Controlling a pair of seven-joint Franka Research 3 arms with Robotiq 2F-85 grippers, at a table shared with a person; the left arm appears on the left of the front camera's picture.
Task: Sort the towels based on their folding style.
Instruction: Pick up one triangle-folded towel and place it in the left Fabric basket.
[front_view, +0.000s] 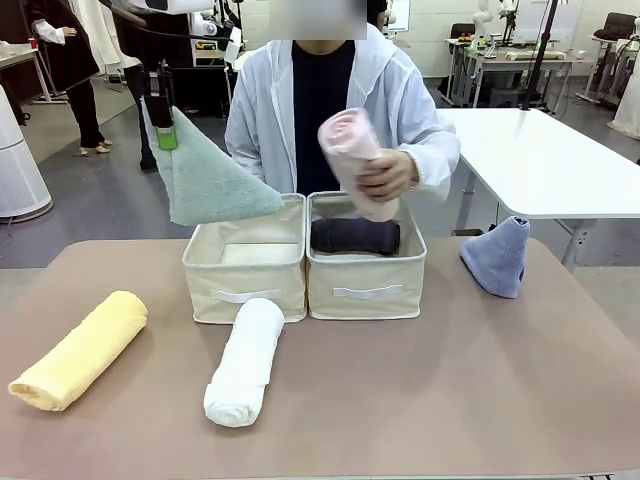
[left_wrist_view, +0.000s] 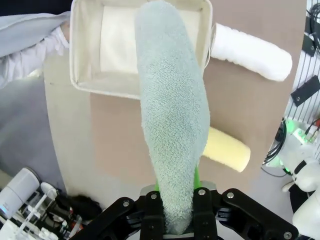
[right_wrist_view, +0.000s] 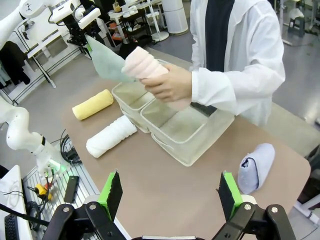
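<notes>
Left tool (front_view: 166, 135) clenched a pale mint cone-folded terry towel (front_view: 212, 182), long axis aimed into the empty cream fabric bin (front_view: 240, 278) below; right tool (right_wrist_view: 171, 191) released.

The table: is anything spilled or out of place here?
Nothing spilled or damaged. The yellow rolled towel, white rolled towel and periwinkle cone-folded towel lie on the table outside the two cream bins, unsorted.

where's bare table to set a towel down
Widest: between white roll and blue cone fold, before the right bin. Smaller gap between yellow roll and white roll. Crowded over the bins: hand with pink roll, left gripper holding mint towel.
</notes>
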